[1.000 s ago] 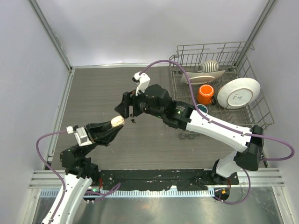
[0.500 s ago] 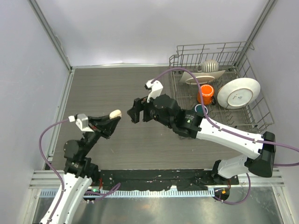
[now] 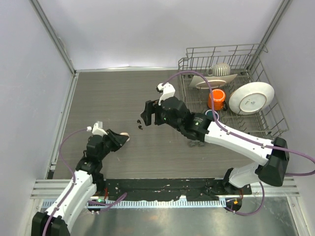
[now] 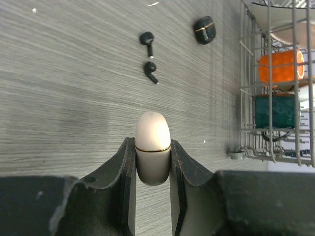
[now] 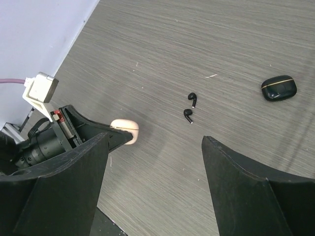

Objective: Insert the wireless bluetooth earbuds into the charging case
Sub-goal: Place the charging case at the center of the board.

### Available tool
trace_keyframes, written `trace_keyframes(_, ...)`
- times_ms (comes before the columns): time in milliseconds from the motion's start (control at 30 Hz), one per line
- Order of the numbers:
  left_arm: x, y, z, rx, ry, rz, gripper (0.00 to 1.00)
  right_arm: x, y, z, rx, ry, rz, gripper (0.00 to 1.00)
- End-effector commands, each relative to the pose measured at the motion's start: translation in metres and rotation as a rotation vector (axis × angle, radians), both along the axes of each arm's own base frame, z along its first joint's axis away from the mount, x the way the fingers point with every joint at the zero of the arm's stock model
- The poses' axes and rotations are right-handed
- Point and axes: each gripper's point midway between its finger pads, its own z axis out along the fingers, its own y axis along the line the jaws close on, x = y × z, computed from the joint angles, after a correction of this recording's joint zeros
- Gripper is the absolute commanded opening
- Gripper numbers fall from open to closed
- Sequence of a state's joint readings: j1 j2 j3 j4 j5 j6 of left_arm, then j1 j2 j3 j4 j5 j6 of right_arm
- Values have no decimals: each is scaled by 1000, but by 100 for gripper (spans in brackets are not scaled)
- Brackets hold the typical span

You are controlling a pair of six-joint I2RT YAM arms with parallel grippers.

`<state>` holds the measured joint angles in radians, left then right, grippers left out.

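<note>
My left gripper is shut on a closed white charging case with a gold seam, held low over the table at the near left. Two black earbuds lie loose on the table beyond it. A closed black case lies farther off, towards the rack. My right gripper is open and empty, above the black earbuds and looking down on them, the black case and the white case. No white earbuds are in view.
A wire dish rack stands at the back right with an orange cup, a teal cup and white plates. Walls close in the table on the left, back and right.
My left gripper has dropped and pulled back toward the near left with the white case. My right gripper has drawn away to the right and stays open. The black earbuds have not moved.
</note>
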<state>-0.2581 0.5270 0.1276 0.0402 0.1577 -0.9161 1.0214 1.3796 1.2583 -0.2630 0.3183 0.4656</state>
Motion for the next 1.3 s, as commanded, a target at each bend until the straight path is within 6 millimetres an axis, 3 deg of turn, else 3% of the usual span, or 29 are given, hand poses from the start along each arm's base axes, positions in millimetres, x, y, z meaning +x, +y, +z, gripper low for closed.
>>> trace_keyframes(0,7,6,0,-45,23,43,7,15,3,-19,-3,82,9,81)
trace_keyframes(267,7,9,-29,-76,150,-28,19,26,9,-39,-19,157,52,81)
trace_keyframes(500,15,14,-32,-48,171,-47,32,35,15,-62,-52,202,53,81)
trace_keyframes(800,12,17,-54,-18,278,-74,45,86,3,-102,-145,291,-39,82)
trace_keyframes(1000,9,21,-54,2,277,-60,52,119,-7,-123,-206,311,-105,83)
trace_keyframes(1133,9,34,-49,22,289,-9,54,141,-21,-136,-271,306,-199,85)
trace_keyframes(1200,13,39,-36,44,254,17,56,153,-27,-138,-269,321,-241,86)
trace_keyframes(1233,9,40,-35,53,268,26,56,158,-28,-152,-286,348,-262,86)
trace_keyframes(1267,11,42,-24,60,230,36,57,164,-31,-148,-287,352,-291,86)
